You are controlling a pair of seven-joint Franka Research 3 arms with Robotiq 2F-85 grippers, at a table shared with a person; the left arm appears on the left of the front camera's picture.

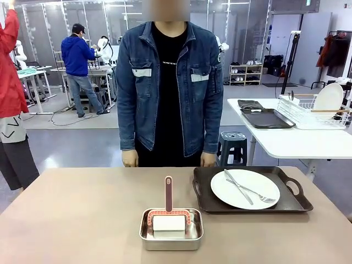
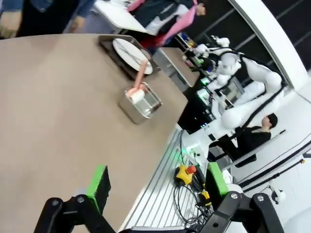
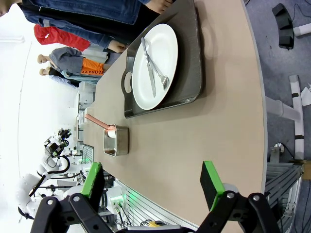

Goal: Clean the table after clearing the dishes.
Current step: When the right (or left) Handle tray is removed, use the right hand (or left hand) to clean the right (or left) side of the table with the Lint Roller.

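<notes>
Mark both sets of fingers as released: left gripper [image 2: 158,185] spread wide, green pads [image 2: 99,182] apart with nothing between; right gripper [image 3: 152,180] likewise spread, gripping nothing, touching nothing. Log both as hovering above the near part of the table [image 1: 71,220], well short of anything on it. Find the dishes as one white plate [image 1: 223,184] with crossed fork and knife [image 1: 242,190] on a dark tray [image 1: 203,202], lying beyond the right fingertips and well apart from them, above the gap between those pads in the right wrist view. From the left fingers, put the same tray far off, past a steel pan [image 1: 171,241] holding a pink-handled scrubber [image 1: 168,192], which puts the pan between left fingertips and tray. Judge the right arm the nearer one for the tray. Read the tray's long axis as running along the table's far edge, with handles [image 1: 300,188] at the two short ends: one end toward the right fingers' side, the other facing the pan. Take the cutlery as oblique across the plate and loose, so likely to slide if the tray tips. Note person's hands [image 1: 130,159] at the far edge, beyond the tray from either gripper. Judge clearing as not done and wiping as not begun. Expect the coming move to need a long reach from the right fingers to the tray's nearer short end, then a level lift.
</notes>
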